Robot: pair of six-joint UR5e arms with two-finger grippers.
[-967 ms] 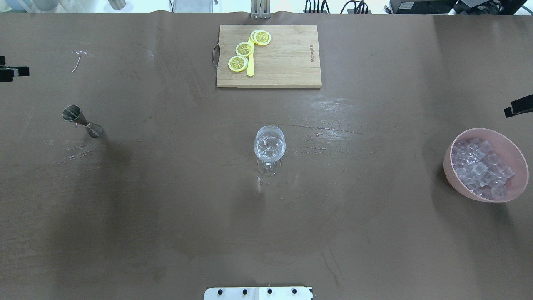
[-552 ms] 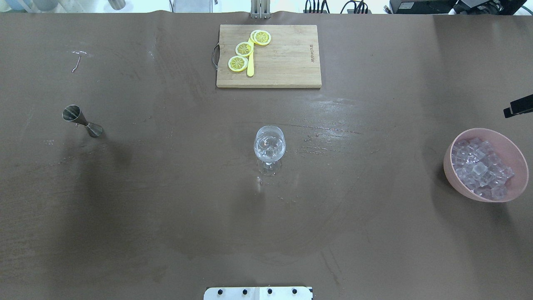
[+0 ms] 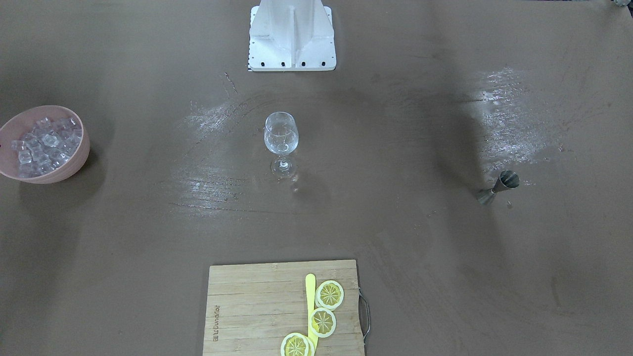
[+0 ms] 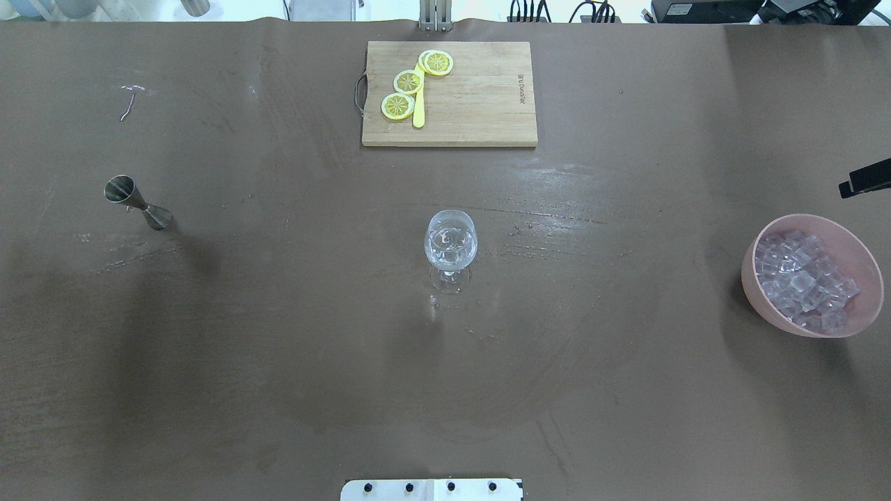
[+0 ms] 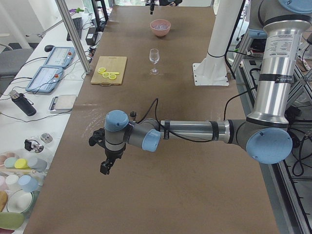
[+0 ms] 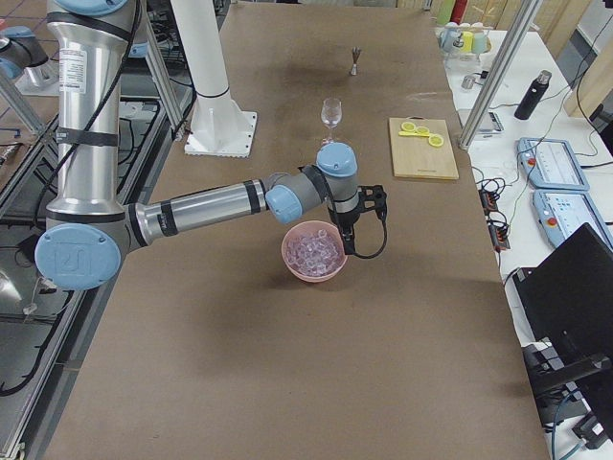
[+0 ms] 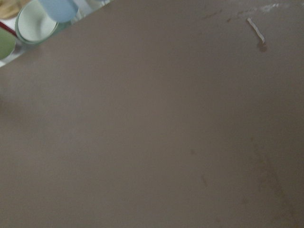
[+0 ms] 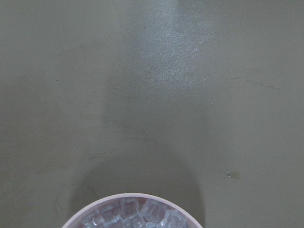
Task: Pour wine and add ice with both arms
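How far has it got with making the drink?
The glass seems to hold no ice cubes yet; wine I cannot make out. Neither gripper seems to carry anything: the right gripper hangs by the ice bowl, the left gripper is far off near the table end. Maybe the ice is still to go in.

A rectangular light wooden cutting board (image 4: 480, 104) is lying at the far edge of the brown worktop (image 4: 278, 362) in the overhead view, its metal handle (image 4: 360, 94) pointing to that view's left. Round yellow lemon slices (image 4: 397, 106) are resting on the board near that handle, touching a slim yellow plastic stick (image 4: 418, 117). A white pedestal base (image 3: 292, 34) is standing at the opposite edge.
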